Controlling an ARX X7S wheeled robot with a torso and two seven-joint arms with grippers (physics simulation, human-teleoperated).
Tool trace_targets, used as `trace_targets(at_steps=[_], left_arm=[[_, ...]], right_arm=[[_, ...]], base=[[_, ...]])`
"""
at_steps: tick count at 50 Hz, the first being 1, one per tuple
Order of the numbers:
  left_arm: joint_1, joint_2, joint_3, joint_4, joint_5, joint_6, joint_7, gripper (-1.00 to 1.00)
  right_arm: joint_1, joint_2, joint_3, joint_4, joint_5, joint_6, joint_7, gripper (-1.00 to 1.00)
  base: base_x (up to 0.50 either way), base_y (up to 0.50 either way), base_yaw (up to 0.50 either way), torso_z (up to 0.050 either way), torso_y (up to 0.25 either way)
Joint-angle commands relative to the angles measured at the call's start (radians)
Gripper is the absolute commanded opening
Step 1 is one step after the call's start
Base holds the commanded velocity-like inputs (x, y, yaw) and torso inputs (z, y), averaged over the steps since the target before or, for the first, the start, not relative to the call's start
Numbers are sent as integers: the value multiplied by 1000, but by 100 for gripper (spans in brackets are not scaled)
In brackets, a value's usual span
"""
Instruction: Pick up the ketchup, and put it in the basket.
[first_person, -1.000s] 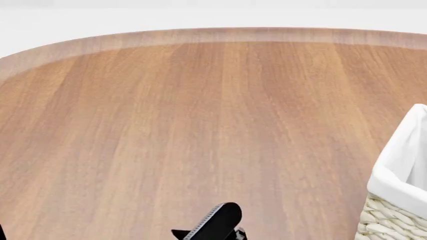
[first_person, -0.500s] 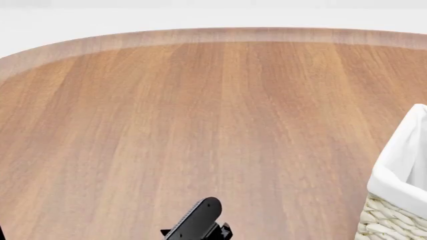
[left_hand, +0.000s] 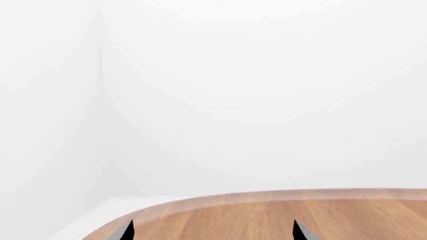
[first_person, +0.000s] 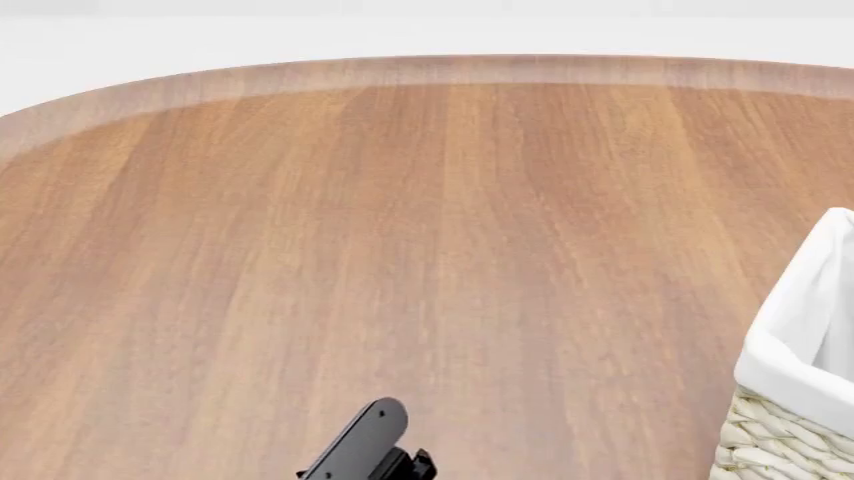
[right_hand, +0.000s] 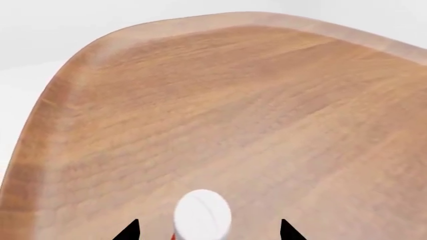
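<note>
The ketchup (right_hand: 202, 214) shows only in the right wrist view, as a round white cap with a sliver of red body beneath it. It stands on the wooden table between the two black fingertips of my right gripper (right_hand: 208, 231), which is open with a gap on each side of the cap. My left gripper (left_hand: 212, 232) is open over bare wood and holds nothing. The basket (first_person: 781, 440), cream wicker with a white liner, stands at the right edge of the head view. A black gripper finger (first_person: 363, 440) pokes in at that view's bottom edge. The ketchup is out of the head view.
The round wooden table (first_person: 400, 200) has a raised rim curving along the far side (first_person: 427, 70). A white wall and floor lie beyond it. In the right wrist view the table's curved edge (right_hand: 60, 100) is near.
The black finger at the bottom of the head view has slid leftward over the last second. The basket has not moved.
</note>
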Motion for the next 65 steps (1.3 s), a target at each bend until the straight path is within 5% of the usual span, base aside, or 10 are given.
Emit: trace_targets(at_steps=[1, 58, 59, 65], left_arm=[[1, 19, -31, 8, -3, -18, -4, 100], [27, -17, -31, 18, -36, 7, -46, 100], [27, -18, -29, 20, -36, 7, -47, 100], [27, -21, -23, 23, -36, 6, -52, 100]], right_arm=[[15, -39, 13, 69, -31, -23, -49, 100], [56, -107, -34, 307, -43, -115, -109, 100], [55, -105, -32, 301, -40, -113, -107, -100], [38, -84, -33, 252, -29, -106, -107, -100]], base=[[0, 0, 0, 0, 0], [0, 0, 0, 0, 0], [0, 0, 0, 0, 0], [0, 0, 0, 0, 0]])
